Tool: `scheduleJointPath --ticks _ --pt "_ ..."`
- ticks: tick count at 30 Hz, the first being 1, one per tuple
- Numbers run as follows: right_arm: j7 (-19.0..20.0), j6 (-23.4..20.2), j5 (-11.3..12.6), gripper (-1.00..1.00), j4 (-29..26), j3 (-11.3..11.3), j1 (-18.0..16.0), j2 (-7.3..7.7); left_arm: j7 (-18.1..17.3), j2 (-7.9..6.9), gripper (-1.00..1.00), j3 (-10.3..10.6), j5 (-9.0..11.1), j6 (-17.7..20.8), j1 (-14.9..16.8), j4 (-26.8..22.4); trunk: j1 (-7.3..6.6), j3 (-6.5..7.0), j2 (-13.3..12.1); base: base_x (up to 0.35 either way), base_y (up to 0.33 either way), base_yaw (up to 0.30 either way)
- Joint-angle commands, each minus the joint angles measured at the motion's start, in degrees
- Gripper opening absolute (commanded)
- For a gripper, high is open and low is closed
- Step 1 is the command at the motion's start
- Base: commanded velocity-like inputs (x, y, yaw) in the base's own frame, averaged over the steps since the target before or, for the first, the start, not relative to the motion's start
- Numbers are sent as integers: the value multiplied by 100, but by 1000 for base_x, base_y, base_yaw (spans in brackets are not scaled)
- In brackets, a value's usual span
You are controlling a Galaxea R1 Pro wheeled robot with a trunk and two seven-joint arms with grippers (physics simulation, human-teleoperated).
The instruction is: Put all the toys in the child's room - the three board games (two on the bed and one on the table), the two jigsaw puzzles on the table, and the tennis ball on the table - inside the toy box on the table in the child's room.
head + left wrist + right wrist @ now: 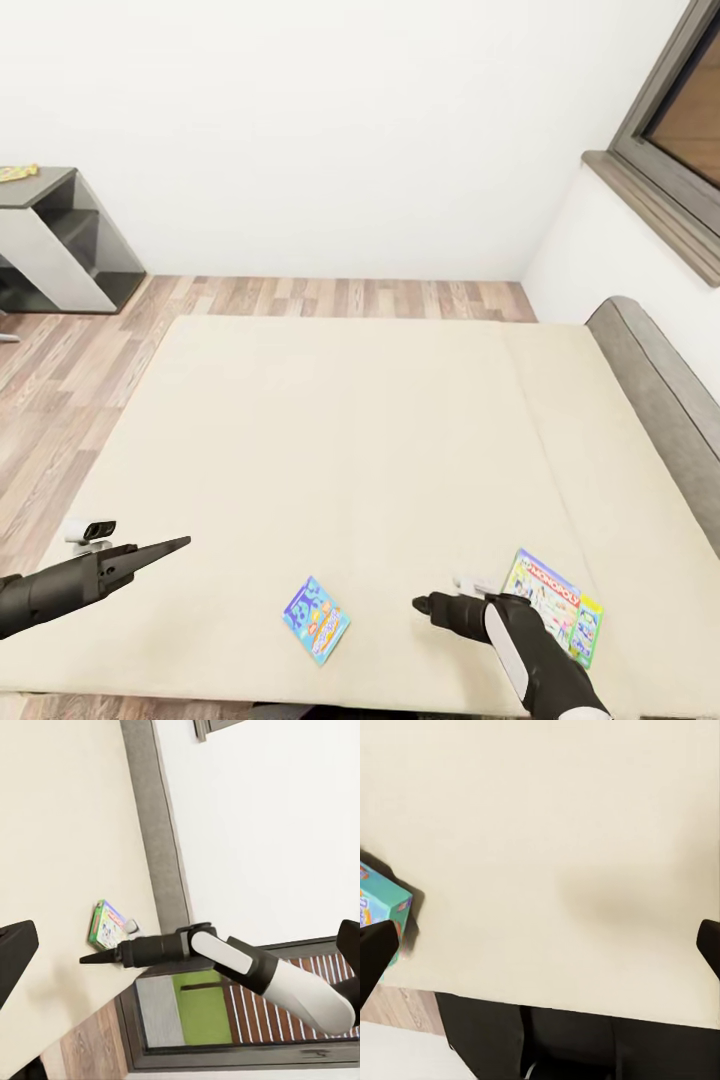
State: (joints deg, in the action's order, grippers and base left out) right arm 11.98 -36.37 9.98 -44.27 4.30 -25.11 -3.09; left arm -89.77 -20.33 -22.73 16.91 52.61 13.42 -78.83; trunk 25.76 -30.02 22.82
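The right gripper (pixel 425 604) hangs low over the bed (pixel 350 420) near its front edge, fingers pointing toward nine o'clock. In its wrist view the two fingertips (pixel 376 949) sit far apart at the picture's edges with nothing between them: jaws spread, empty. The Monopoly carton (pixel 553 604) lies flat just behind it at three o'clock. The blue carton (pixel 316 619) lies flat at nine o'clock, a little apart. The left gripper (pixel 170 546) hovers over the bed's front left corner, pointing toward three o'clock; its finger (pixel 11 952) is wide of its mate, jaws spread and empty. The dark shelf (pixel 55 235) stands against the wall at ten o'clock.
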Motion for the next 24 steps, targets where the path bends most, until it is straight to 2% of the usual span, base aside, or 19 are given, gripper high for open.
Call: scheduleJointPath --ticks 1,7,24 --pt "37 -39 -5 100 -49 32 -6 -7 -23 -3 100 -1 -5 60 2 -1 3 -18 10 0 0 0" --pt "69 -73 -21 100 -334 22 -147 -7 -23 4 100 -3 0 57 2 0 3 -74 10 0 0 0" --pt "85 -65 -30 100 -390 24 -265 -4 -23 0 100 -3 -24 53 2 -1 3 -235 10 0 0 0"
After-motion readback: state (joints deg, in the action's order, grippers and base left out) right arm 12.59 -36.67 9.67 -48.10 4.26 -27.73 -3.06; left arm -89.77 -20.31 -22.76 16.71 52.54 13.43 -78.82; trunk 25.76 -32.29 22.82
